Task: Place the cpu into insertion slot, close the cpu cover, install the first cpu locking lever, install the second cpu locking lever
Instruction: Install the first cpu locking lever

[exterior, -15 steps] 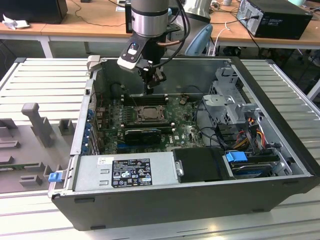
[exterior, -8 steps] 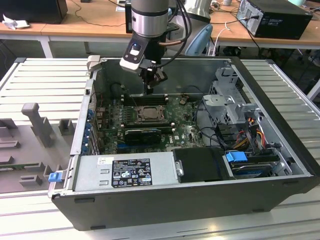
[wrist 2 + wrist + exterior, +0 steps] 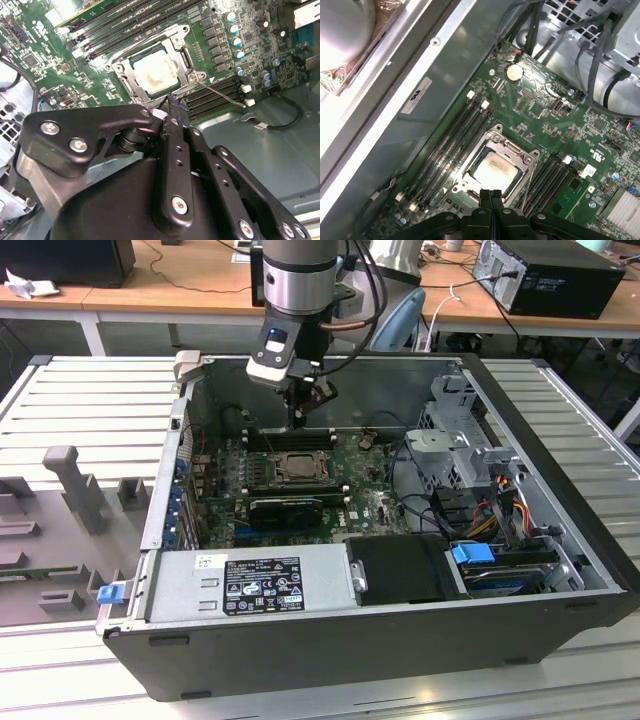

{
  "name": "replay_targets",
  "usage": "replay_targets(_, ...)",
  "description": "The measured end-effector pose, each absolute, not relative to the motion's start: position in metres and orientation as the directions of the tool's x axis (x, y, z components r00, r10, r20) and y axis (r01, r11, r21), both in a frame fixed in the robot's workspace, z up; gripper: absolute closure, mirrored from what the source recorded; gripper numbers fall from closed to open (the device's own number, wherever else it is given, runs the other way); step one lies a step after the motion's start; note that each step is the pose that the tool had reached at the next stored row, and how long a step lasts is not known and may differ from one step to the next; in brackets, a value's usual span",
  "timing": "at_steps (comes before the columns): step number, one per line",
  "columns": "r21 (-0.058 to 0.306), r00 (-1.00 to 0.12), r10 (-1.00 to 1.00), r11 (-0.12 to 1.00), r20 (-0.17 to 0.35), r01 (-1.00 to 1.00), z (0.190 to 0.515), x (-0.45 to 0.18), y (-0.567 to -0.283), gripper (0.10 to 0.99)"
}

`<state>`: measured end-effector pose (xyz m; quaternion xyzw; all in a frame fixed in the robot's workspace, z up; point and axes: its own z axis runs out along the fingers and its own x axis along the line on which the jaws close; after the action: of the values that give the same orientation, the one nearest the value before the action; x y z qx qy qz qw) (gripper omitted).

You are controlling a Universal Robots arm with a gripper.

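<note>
From my station I count one arm reaching down into one open computer case [image 3: 350, 645], which lies on its side on the slatted grey tabletop [image 3: 80, 390]. The single end effector [image 3: 297, 420] hangs over the green motherboard [image 3: 375, 502], just above the far edge of the insertion slot [image 3: 288, 468].

In both wrist views its two fingers are pressed together, and I see nothing between them [image 3: 491, 194] [image 3: 173, 102]. In the second wrist view the tips sit near the socket's rim. I cannot tell whether they touch it.

There is one cpu [image 3: 494, 172] [image 3: 159, 75]. It lies flat in the insertion slot, and its pale metal top carries a smeared patch. One cpu cover [image 3: 515, 146] lies down over it. The silvery frame surrounds the chip, and the chip shows through the square window.

I can make out one locking lever [image 3: 222, 94] clearly. It is a thin metal rod that angles away from a corner of the frame and crosses the neighbouring memory slots [image 3: 452, 145]. Those long black slots come in two banks, one on each side of the socket.

I also count one round coin cell [image 3: 515, 73] on the board, beyond the socket. One boxed power supply [image 3: 250, 585] sits along the near wall of the case in the exterior view.
</note>
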<state>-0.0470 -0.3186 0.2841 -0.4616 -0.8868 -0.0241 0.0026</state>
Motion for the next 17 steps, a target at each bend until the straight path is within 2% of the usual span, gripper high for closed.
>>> replay_targets(17,0.04,-0.697,0.716,0.696,0.027,0.717,0.2841,-0.047,-0.3186,0.98)
